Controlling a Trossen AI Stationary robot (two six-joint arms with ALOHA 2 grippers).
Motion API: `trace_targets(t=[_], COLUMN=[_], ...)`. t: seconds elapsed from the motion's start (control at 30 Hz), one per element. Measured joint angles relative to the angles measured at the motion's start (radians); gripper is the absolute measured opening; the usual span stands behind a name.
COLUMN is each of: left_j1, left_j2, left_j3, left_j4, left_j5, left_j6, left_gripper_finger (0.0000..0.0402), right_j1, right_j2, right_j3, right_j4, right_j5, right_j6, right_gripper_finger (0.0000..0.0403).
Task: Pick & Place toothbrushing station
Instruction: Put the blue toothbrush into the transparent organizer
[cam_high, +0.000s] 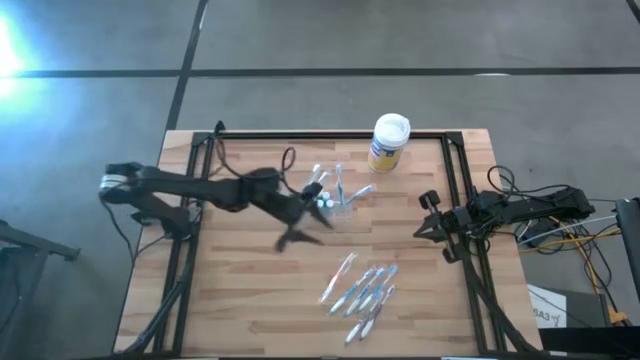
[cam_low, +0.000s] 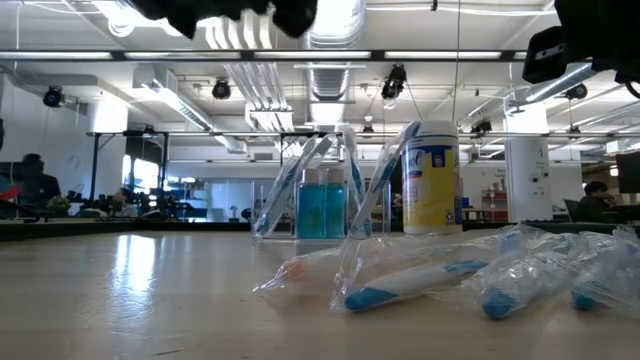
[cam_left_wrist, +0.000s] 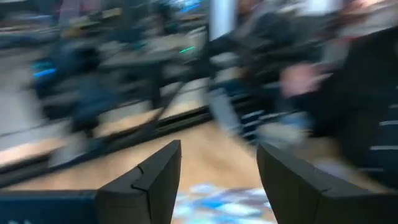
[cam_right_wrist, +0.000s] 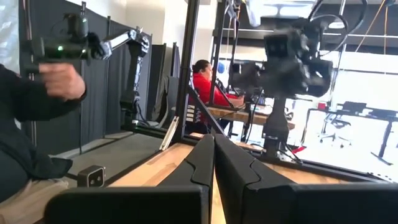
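Nearest the table's front edge lie the wrapped brushes (cam_high: 362, 290), a loose fan of toothbrushes in clear bags; in the low view the same wrapped brushes (cam_low: 450, 275) sprawl across the foreground with their blue heads showing, well apart from either arm, so they look like stock waiting its turn. Next back, near the middle of the wood, hangs the left gripper (cam_high: 300, 237), blurred in the high view as if in motion, raised off the table just in front of the station and touching nothing. Its wrist view shows the two fingers (cam_left_wrist: 158, 177) standing plainly apart with bare wood and a smear of blue between them, so it carries nothing; an empty, spread claw this close to the station suggests a brush has just been let go there. Just behind it stands the station (cam_high: 332, 192), the clear holder; in the low view the station (cam_low: 322, 200) sits upright on the table with small bottles of blue-green liquid inside and brushes leaning out to either side, their heads up. That tilt reads as brushes propped against its rim. Off at the table's right edge, the right gripper (cam_high: 432, 228) waits with its fingers pressed together, holding nothing, clear of the work. Farthest back, near the rear rail, stands the yellow canister (cam_high: 388, 142) with its white lid, just beyond the station, untouched.
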Motion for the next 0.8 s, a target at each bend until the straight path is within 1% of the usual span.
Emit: trace_targets(t=[0.03, 0.07, 0.1, 0.17, 0.23, 0.3, 0.37, 0.4, 0.47, 0.53, 0.57, 0.6, 0.63, 0.67, 0.73, 0.8], left_j1=[0.000, 0.000, -0.003, -0.004, -0.004, -0.005, -0.014, -0.020, -0.039, -0.070, -0.085, -0.096, -0.105, -0.111, -0.113, -0.112], left_j2=[-0.027, -0.049, -0.070, -0.097, -0.111, -0.116, -0.119, -0.119, -0.118, -0.118, -0.118, -0.118, -0.117, -0.117, -0.118, -0.118], left_j3=[-0.001, -0.002, -0.002, -0.002, -0.002, -0.002, -0.002, -0.002, -0.002, -0.003, -0.003, -0.003, -0.003, -0.003, -0.003, -0.003], left_j4=[-0.005, -0.004, -0.002, -0.002, -0.006, -0.013, -0.032, -0.049, -0.093, -0.155, -0.181, -0.197, -0.207, -0.210, -0.208, -0.204], left_j5=[0.066, 0.108, 0.130, 0.131, 0.086, -0.047, -0.253, -0.379, -0.687, -1.060, -1.202, -1.298, -1.354, -1.363, -1.312, -1.214], left_j6=[-0.015, -0.028, -0.044, -0.064, -0.083, -0.114, -0.145, -0.159, -0.205, -0.289, -0.300, -0.298, -0.290, -0.282, -0.273, -0.260], left_gripper_finger=[0.0213, 0.0212, 0.0212, 0.0211, 0.0210, 0.0210, 0.0210, 0.0209, 0.0207, 0.0203, 0.0201, 0.0199, 0.0196, 0.0194, 0.0189, 0.0185], right_j1=[0.000, 0.000, 0.000, 0.000, 0.000, 0.000, 0.000, 0.000, 0.000, 0.000, 0.000, 0.000, 0.000, 0.000, 0.000, 0.000], right_j2=[0.000, 0.000, 0.000, 0.000, 0.000, 0.000, 0.000, 0.001, 0.001, 0.001, 0.001, 0.001, 0.001, 0.001, 0.001, 0.001], right_j3=[0.000, 0.000, 0.000, 0.000, 0.000, 0.000, 0.000, 0.000, 0.000, 0.000, 0.000, 0.000, 0.000, 0.000, 0.000, 0.000], right_j4=[0.001, 0.001, 0.004, 0.009, 0.014, 0.016, 0.016, 0.016, 0.016, 0.016, 0.016, 0.016, 0.016, 0.016, 0.016, 0.016], right_j5=[0.000, 0.000, 0.000, 0.000, 0.000, 0.000, 0.000, 0.000, 0.000, 0.000, 0.000, 0.000, 0.000, 0.000, 0.000, 0.000], right_j6=[0.000, 0.000, 0.000, 0.001, 0.008, 0.012, 0.013, 0.013, 0.015, 0.015, 0.015, 0.015, 0.015, 0.015, 0.015, 0.013], right_gripper_finger=[0.0008, 0.0008, 0.0008, 0.0008, 0.0008, 0.0008, 0.0008, 0.0008, 0.0008, 0.0008, 0.0008, 0.0008, 0.0008, 0.0008, 0.0008, 0.0008])
